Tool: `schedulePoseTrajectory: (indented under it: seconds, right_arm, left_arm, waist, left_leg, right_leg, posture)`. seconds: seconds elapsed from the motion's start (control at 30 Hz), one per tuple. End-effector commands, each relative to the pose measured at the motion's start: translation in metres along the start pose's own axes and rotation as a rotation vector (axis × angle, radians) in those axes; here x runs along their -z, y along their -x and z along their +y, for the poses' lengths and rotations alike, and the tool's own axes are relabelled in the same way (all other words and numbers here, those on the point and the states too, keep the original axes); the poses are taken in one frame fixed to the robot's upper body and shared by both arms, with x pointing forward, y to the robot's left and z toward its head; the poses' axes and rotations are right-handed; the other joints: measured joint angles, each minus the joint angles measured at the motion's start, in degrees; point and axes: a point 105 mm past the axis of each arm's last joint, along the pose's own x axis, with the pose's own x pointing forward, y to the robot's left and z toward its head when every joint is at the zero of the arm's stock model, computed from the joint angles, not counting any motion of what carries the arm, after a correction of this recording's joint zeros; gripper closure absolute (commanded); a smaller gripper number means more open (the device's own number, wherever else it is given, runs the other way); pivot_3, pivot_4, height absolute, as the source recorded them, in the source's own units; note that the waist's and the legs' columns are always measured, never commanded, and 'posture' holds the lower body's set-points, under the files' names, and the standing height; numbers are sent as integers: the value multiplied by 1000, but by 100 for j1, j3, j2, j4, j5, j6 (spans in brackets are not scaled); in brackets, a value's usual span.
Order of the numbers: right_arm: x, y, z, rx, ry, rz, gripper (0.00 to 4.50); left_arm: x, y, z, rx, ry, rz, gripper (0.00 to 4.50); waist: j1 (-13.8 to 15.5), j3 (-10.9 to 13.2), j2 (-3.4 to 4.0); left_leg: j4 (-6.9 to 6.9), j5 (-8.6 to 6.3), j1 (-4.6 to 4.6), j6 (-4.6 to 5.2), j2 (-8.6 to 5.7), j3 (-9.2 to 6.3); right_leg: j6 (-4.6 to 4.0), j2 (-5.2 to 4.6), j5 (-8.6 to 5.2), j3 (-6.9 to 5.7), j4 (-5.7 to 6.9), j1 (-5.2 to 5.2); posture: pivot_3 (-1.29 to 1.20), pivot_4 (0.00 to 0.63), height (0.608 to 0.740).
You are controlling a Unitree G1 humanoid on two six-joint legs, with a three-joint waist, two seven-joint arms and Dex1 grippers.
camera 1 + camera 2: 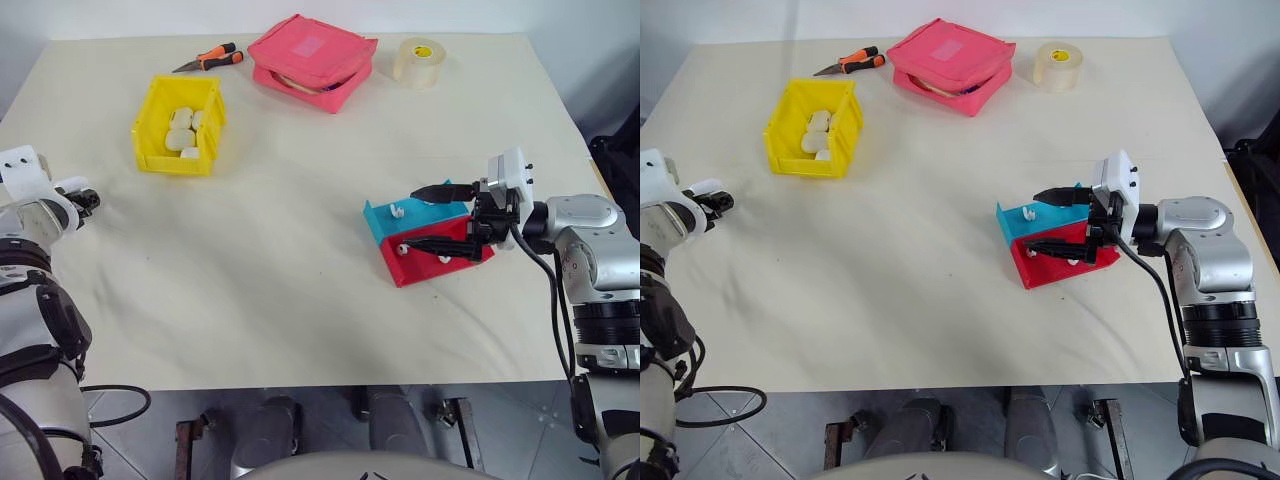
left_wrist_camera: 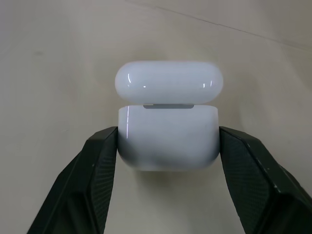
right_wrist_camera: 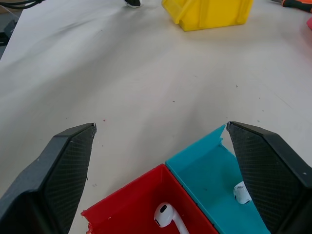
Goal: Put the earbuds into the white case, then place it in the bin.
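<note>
Earbuds (image 3: 168, 217) lie unloaded in the red tray (image 1: 440, 262) and blue tray (image 1: 395, 222) at right, under the right gripper (image 1: 440, 218), whose jaws gape empty. Far left, the left gripper (image 2: 168, 146) clamps the white case (image 2: 168, 122), lid up, well short of the bin (image 1: 180, 125); both steps remain.

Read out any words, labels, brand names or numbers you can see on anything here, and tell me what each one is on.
None can be read.
white case: plain glossy surface, no marking shows.
pink pouch: a paler patch on top, no legible text.
roll of tape: a small mark on its core, too small to read.
yellow bin, red tray and blue tray: no lettering visible.
</note>
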Motion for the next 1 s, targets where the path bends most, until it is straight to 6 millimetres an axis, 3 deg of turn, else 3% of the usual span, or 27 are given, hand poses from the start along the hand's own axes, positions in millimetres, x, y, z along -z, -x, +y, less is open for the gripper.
schedulePoseTrajectory:
  seconds: [0.03,0.23,0.43,0.57,0.73,0.93,1.0]
  right_arm:
    - [-12,8,-1,19,42,-7,0]
    - [-10,13,2,33,36,1,0]
    - [-8,14,4,47,30,4,0]
    - [-7,16,6,53,25,5,0]
    - [-7,16,6,59,23,9,0]
    - [-8,18,4,64,25,15,0]
    - [-8,18,4,66,26,18,0]
  left_arm:
    - [-16,12,-26,203,-158,-63,1691]
    - [4,59,-76,505,-323,-44,1691]
    - [31,91,-104,656,-419,91,1691]
    - [37,94,-109,657,-460,129,1691]
    - [42,94,-111,690,-483,191,13]
    - [33,94,-111,630,-545,232,13]
    - [32,99,-114,627,-580,317,13]
  waist:
    - [-1,0,0]
    - [-4,0,0]
    - [17,0,1]
    - [16,0,1]
    - [15,0,1]
    - [22,0,1]
    - [38,1,0]
  left_leg:
    - [2,0,0,0,3,0]
    - [2,-1,-3,1,24,-1]
    - [4,-1,1,1,23,-5]
    - [3,-1,1,0,23,-5]
    - [3,-1,1,0,23,-4]
    - [1,-1,2,0,23,-4]
    - [2,-1,2,0,21,-4]
  right_leg:
    - [0,-1,0,0,0,0]
    - [0,-3,0,10,-6,-5]
    - [-1,-3,0,13,-4,3]
    - [-2,-2,0,12,-6,3]
    - [-2,0,0,11,-6,3]
    - [-2,0,0,11,-8,4]
    - [-2,-1,0,11,-7,4]
  posture:
    - [0,150,740]
    - [0,150,740]
    - [0,150,740]
    - [0,150,740]
    - [0,150,740]
    - [0,150,740]
    - [0,150,740]
